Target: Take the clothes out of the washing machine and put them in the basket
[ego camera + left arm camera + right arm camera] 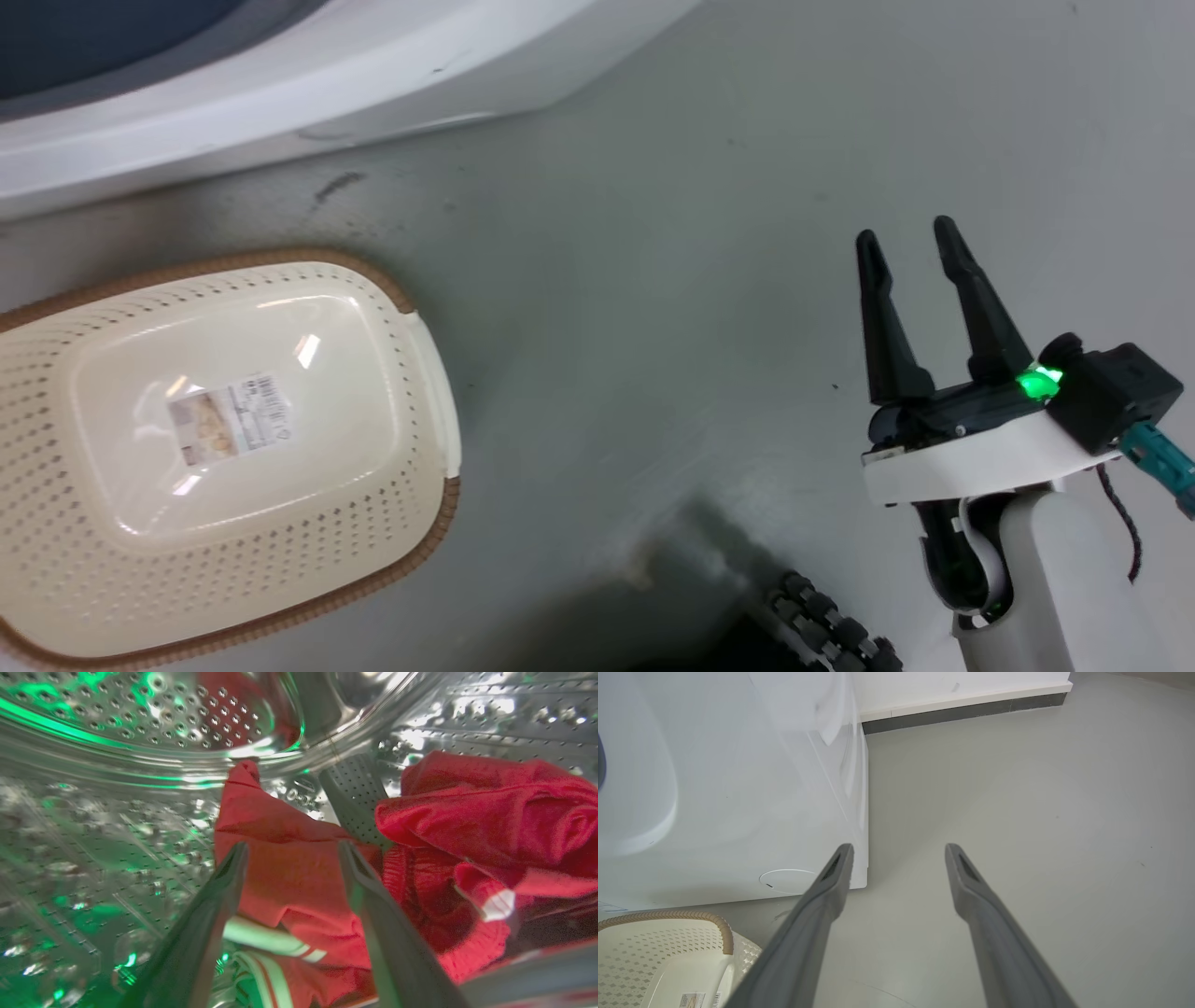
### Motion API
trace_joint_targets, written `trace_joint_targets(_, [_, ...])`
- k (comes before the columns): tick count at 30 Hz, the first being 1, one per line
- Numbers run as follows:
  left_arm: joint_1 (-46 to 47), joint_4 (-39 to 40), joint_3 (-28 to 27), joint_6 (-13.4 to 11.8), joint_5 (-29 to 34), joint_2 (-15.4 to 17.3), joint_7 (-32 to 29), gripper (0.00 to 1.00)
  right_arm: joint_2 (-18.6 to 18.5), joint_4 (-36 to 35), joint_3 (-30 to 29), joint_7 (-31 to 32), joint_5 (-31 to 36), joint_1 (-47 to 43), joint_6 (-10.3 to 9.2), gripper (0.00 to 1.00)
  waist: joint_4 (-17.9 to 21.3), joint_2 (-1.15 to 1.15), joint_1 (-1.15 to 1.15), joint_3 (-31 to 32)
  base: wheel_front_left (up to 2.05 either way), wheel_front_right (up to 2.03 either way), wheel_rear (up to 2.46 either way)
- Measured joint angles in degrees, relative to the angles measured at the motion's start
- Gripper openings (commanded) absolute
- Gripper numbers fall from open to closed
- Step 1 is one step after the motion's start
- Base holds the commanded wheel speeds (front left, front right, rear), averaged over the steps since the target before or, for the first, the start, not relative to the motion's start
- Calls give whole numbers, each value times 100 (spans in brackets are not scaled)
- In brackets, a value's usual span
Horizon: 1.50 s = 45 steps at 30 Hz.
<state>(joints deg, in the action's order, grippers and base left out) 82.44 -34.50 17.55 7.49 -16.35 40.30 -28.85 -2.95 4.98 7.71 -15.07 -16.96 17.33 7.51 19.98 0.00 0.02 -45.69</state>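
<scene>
Two bright red fabric garments (486,807) in steel drum (93,858); one cream perforated basket (411,523). Left gripper (294,844), right gripper (905,230) spread, nothing held.

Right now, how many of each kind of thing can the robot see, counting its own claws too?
Washing machine: 1
Basket: 1
Pile of red clothes in the drum: 1 (I cannot tell how many garments are in it)
Grippers: 2, the left gripper and the right gripper
Total: 5
</scene>
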Motion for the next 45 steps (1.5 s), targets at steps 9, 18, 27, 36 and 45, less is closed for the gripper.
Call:
trace_joint_targets(9, [1272, -347, 673, 0, -374, 515, -1648, 100, 3, -344, 757, 0, -226, -47, 0, 100, 529, 0, -1, -536, 0, 0, 0])
trace_joint_targets(18, [1604, -552, 1036, 0, -556, 866, -2696, 100, 3, -455, 805, -1, -400, -291, 0, 100, 888, 0, -1, -742, 0, 0, 0])
trace_joint_targets(27, [1513, -637, 1278, 0, -712, 1068, -3085, 100, 3, -598, 702, -1, -425, -323, 0, 100, 869, 0, -2, -811, 0, 0, 0])
trace_joint_targets(36, [1523, -565, 1468, 1, -902, 1109, -3214, 0, 2, -627, 666, 0, -427, -331, 0, 100, 831, 0, -3, -871, 0, 0, 0])
trace_joint_targets(45, [1502, -544, 1550, 1, -998, 1247, -2683, 0, 3, -597, 744, -1, -466, -199, 0, 100, 879, 0, -2, -779, 0, 0, 0])
